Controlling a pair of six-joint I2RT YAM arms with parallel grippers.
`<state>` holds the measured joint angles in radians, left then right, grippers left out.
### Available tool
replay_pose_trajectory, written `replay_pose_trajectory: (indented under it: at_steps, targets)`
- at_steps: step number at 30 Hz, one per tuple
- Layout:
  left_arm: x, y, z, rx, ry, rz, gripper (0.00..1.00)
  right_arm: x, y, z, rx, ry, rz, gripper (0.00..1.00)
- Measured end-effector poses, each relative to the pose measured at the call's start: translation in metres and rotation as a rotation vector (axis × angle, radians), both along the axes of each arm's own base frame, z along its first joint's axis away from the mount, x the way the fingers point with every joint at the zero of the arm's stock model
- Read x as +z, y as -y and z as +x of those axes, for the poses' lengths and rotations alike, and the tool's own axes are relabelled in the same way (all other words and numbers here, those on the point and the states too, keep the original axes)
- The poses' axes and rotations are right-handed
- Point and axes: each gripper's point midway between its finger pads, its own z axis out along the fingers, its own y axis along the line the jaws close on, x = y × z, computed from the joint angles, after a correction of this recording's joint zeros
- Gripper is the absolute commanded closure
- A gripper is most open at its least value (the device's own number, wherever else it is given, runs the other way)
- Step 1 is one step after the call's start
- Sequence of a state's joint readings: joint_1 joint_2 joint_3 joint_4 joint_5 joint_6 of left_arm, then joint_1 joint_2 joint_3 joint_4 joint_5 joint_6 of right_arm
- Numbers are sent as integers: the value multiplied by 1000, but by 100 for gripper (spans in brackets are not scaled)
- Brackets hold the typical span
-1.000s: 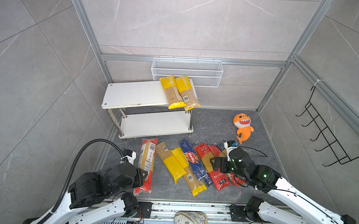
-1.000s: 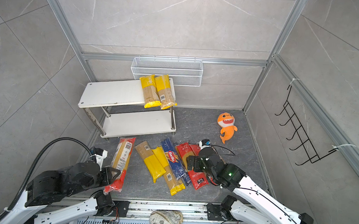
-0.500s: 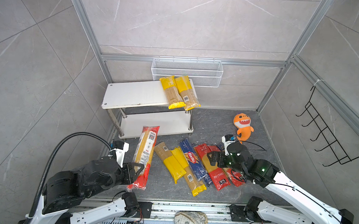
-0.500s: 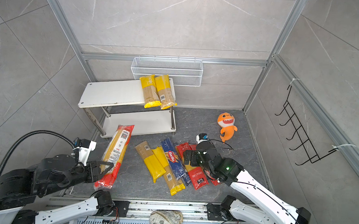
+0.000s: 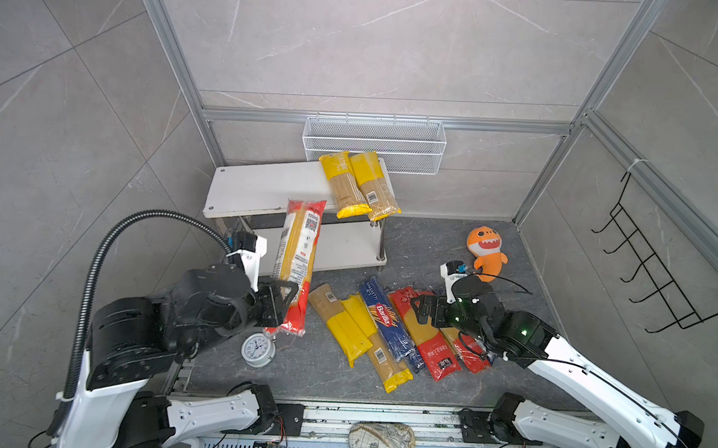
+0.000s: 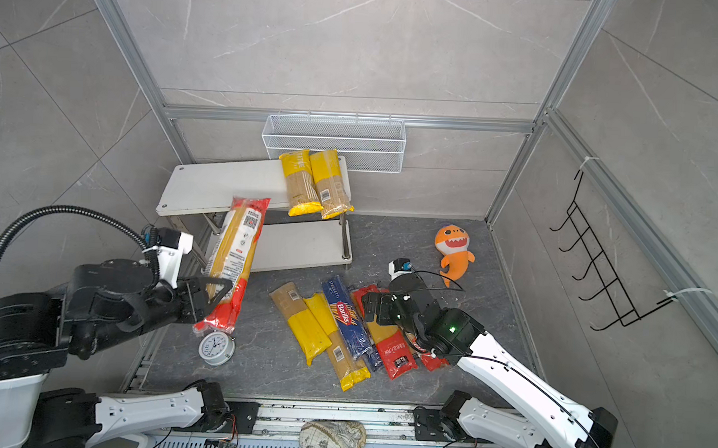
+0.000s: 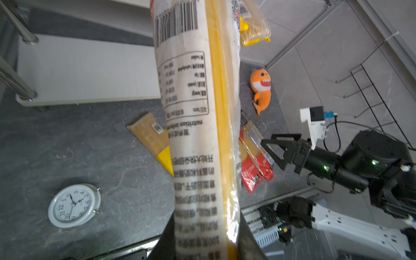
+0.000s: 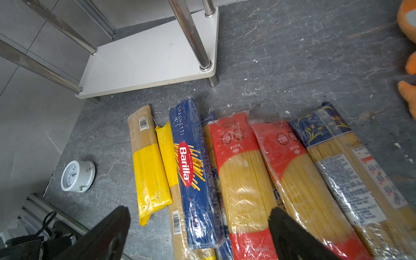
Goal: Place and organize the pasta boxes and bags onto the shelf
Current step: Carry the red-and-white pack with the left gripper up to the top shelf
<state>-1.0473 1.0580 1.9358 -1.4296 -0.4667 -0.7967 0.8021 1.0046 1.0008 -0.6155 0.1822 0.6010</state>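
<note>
The left gripper [image 5: 280, 302] is clamped on a long bag of spaghetti with red ends [image 5: 297, 253], gripping it near its lower end. The bag is lifted clear of the grey floor and slants up toward the shelf [image 5: 259, 183], so that in both top views its upper red end overlaps the front edge of the top board; whether it touches the board cannot be told. The left wrist view shows the same bag [image 7: 198, 135] running straight out from between the fingers, printed side up. Two yellow-ended bags [image 5: 357, 185] lie side by side at the right end of the top board, their near ends hanging over its front edge, and the lower board is bare. The right gripper [image 5: 422, 313] hangs with its jaws spread wide and nothing between them, well above the row of packs on the floor. In the right wrist view its fingers [image 8: 112, 231] straddle the dark-blue Barilla pack [image 8: 191, 171] and a red-ended bag [image 8: 243, 180], with more red, yellow and blue-ended bags beside them. A small white clock [image 5: 257, 348] lies on the floor below the left gripper, and an orange plush shark [image 5: 486, 249] sits near the right wall.
</note>
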Motion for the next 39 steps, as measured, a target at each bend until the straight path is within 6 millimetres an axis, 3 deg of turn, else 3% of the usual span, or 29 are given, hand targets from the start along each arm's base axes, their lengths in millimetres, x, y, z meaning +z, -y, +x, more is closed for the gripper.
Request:
replay_pose_trajectory:
  at_steps: [5,9,15,19,25,31,39]
  targets:
    - [34,26,37,43,106,88,100,7,2,4,-10,29,-14,0]
    - [45,42,78,90,117,107,100,12,5,7,-28,49,-22,1]
    - [29,10,156,273,26,80,100,20,10,11,-50,76,-32,0]
    - [13,0,192,313,-37,52,100,19,16,12,-74,81,-56,0]
    - [11,-14,249,322,-65,-88,100,19,28,13,-114,90,-95,0]
    - [-12,-31,273,385,-125,-120,100,25,38,11,-144,115,-103,0]
    - [-31,-17,280,353,-187,-159,99,24,41,12,-154,114,-118,0]
